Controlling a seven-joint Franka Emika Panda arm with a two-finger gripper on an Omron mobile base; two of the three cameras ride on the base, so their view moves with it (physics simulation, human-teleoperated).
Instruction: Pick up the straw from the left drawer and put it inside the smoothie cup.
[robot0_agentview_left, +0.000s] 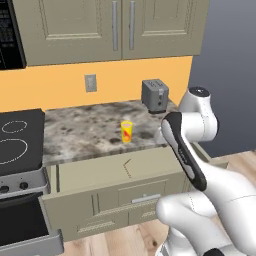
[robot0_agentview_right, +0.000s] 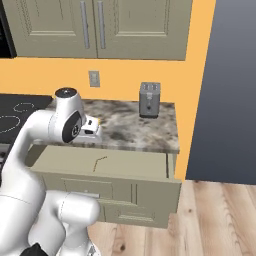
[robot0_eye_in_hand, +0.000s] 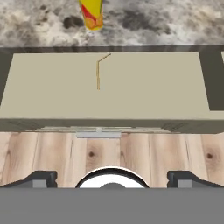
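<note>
Marbled bench (robot0_agentview_left: 85, 132) carries the smoothie cup (robot0_agentview_left: 127, 131) with nothing in it, while the straw (robot0_eye_in_hand: 99, 71) lies in the pulled-out left drawer (robot0_eye_in_hand: 52, 94), ungrasped, the hand (robot0_eye_in_hand: 112, 178) open and well apart above.

Arm (robot0_agentview_left: 186, 150): folded, elbow raised, forearm angled down and forward.
End effector (robot0_eye_in_hand: 112, 177): jaws spread wide, nothing between them.
Fingertips (robot0_eye_in_hand: 38, 178): far apart.

orange wall (robot0_agentview_left: 60, 82), olive cabinets (robot0_agentview_left: 110, 27) up top, speckled counter (robot0_agentview_left: 85, 130), wood floor (robot0_agentview_right: 215, 220), grey wall (robot0_agentview_right: 232, 85) beside it.
</note>
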